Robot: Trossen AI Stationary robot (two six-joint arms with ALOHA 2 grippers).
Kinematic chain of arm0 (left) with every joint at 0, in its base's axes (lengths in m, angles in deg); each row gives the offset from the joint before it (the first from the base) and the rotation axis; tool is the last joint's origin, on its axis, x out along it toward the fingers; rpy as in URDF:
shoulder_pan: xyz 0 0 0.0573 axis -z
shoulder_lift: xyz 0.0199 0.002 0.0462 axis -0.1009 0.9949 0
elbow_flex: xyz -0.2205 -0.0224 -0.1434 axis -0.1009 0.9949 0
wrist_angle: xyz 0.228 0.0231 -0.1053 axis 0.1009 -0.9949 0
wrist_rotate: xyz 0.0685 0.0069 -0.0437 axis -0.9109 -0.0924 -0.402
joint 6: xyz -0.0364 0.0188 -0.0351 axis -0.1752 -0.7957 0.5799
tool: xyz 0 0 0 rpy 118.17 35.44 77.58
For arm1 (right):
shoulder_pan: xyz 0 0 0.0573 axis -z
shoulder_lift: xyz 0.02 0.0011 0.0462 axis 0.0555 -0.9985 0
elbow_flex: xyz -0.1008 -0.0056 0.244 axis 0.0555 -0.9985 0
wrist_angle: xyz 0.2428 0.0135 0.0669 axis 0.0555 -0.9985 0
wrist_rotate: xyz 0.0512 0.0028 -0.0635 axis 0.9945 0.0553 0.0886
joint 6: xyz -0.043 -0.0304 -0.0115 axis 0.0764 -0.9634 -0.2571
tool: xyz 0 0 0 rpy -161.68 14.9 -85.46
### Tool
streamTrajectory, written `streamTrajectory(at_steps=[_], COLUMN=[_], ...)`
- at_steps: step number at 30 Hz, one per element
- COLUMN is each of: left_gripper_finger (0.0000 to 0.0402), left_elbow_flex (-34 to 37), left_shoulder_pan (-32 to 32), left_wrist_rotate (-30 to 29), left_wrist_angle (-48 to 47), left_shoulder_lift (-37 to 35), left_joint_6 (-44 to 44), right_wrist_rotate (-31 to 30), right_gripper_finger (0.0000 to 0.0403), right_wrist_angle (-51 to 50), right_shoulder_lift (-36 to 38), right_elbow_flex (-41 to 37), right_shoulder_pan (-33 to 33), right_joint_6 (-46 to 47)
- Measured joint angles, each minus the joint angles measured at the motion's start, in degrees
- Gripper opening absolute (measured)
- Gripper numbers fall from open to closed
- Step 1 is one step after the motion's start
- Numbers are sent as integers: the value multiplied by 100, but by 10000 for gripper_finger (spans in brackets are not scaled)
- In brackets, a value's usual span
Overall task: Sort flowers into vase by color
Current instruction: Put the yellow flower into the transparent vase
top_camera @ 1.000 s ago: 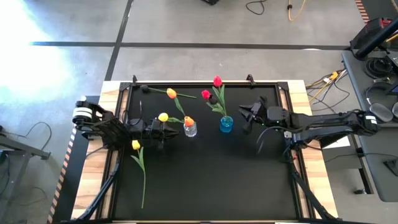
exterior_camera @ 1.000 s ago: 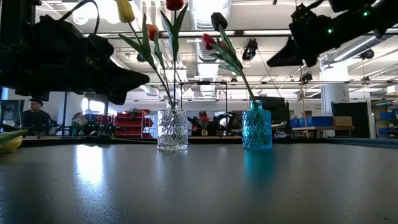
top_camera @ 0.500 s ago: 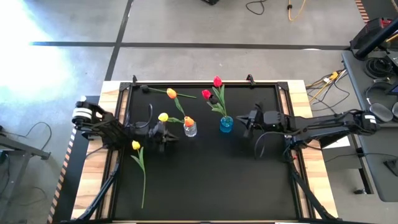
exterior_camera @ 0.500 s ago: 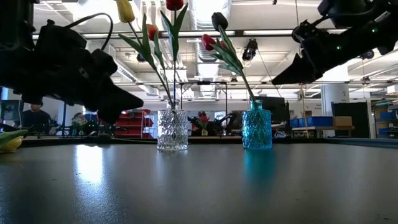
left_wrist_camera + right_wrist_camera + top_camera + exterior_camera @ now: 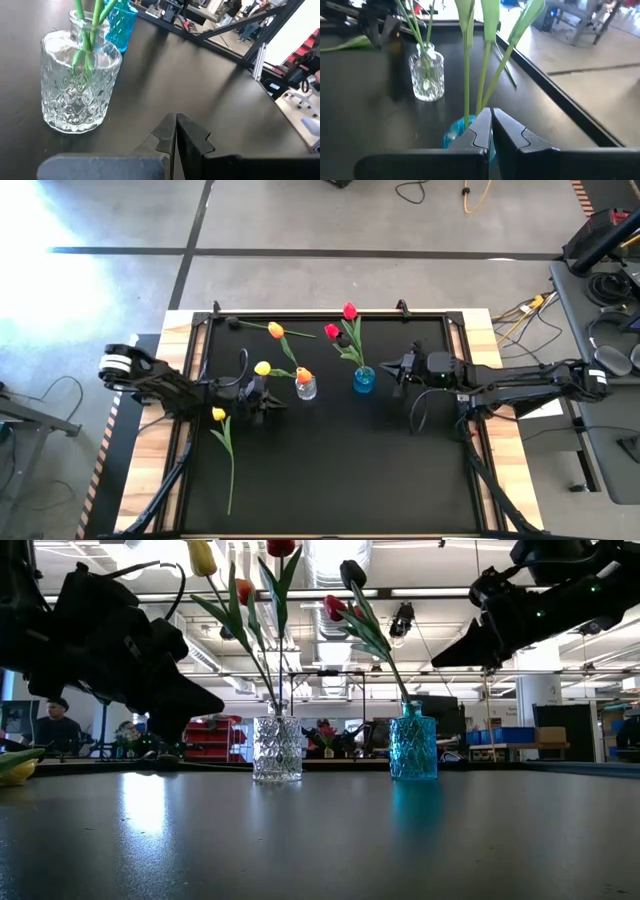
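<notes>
A clear glass vase (image 5: 306, 388) holds a yellow tulip (image 5: 262, 368) and two orange ones (image 5: 304, 376). To its right, a blue vase (image 5: 364, 380) holds two red tulips (image 5: 349, 310). One more yellow tulip (image 5: 218, 413) lies flat on the black table, its stem running toward the near edge. My left gripper (image 5: 272, 398) is shut just left of the clear vase (image 5: 77, 82) and holds nothing. My right gripper (image 5: 390, 369) is shut just right of the blue vase (image 5: 462, 131), above its rim, with the green stems (image 5: 485, 65) in front of its fingertips.
A raised black frame (image 5: 330, 316) rims the table, with wooden boards outside it. The near half of the table (image 5: 350, 470) holds nothing but the lying tulip's stem (image 5: 231, 470). In the low view, a workshop with a person (image 5: 55, 725) lies beyond the table.
My right gripper has shut on nothing and sunk a little beside the blue vase. My left gripper has rolled and tipped its nose downward, staying next to the clear vase. The vases and flowers have not moved.
</notes>
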Motion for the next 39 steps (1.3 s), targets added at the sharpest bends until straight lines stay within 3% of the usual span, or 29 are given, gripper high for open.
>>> streamTrajectory(at_steps=[4,13,22,27,35,39], left_gripper_finger=[0,0,0,0,0,0], left_elbow_flex=[-76,-926,-2156,-2423,-2348,-2568], left_shoulder_pan=[-2,37,551,1180,2318,2757], left_wrist_rotate=[-3,65,180,-144,-632,-752], left_wrist_angle=[-1025,-4208,-7155,-7576,-7805,-8371], left_shoulder_lift=[-533,-1869,-2270,-2271,-2250,-2148], left_joint_6=[228,448,987,1849,4136,5048], right_wrist_rotate=[414,444,444,444,442,442], right_gripper_finger=[9,9,9,9,9,9], right_wrist_angle=[123,79,75,77,79,79], right_shoulder_lift=[0,0,-13,-15,-15,-15], right_elbow_flex=[2,2,-2,-4,-10,-11], right_shoulder_pan=[283,555,560,560,569,569], right_joint_6=[-29,-72,-132,-164,-155,-157])
